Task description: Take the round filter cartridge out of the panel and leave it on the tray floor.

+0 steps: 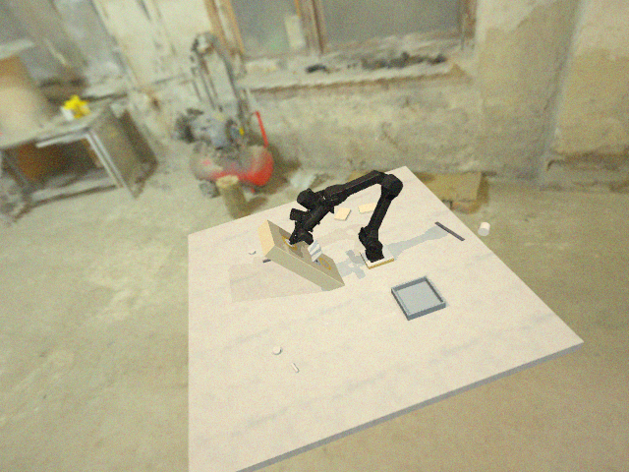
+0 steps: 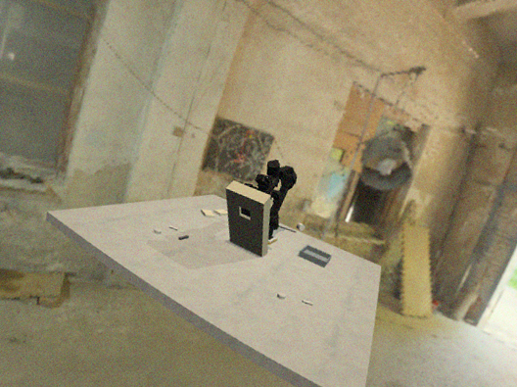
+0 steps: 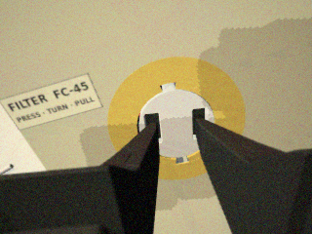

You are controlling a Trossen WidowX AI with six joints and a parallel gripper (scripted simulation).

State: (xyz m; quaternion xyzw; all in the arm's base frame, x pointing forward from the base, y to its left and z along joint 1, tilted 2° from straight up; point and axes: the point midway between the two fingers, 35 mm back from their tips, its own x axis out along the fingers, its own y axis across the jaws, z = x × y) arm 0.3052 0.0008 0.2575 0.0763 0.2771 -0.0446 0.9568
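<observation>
The round white filter cartridge (image 3: 177, 103) sits in the service panel (image 1: 305, 267) (image 2: 248, 233) (image 3: 44, 44) inside a yellow ring, with two dark slots left and right on its face. Small notches show at the ring's top and bottom. My gripper (image 1: 293, 240) (image 3: 175, 128) is partly open with nothing between its fingers. Its fingertips overlap the lower parts of the slots in the wrist view; whether they are inside the slots or just in front, I cannot tell. The exterior view has the fingertips hidden behind the panel. The grey tray (image 1: 427, 312) (image 2: 313, 260) is empty.
A white block (image 1: 314, 251) juts from the sloped panel front below the gripper. A label (image 3: 51, 100) is left of the ring. Two tan pieces (image 1: 342, 213) (image 1: 367, 207) lie behind the arm, a dark bar (image 1: 449, 231) at the table's far edge, a white disc (image 1: 276, 349) nearer.
</observation>
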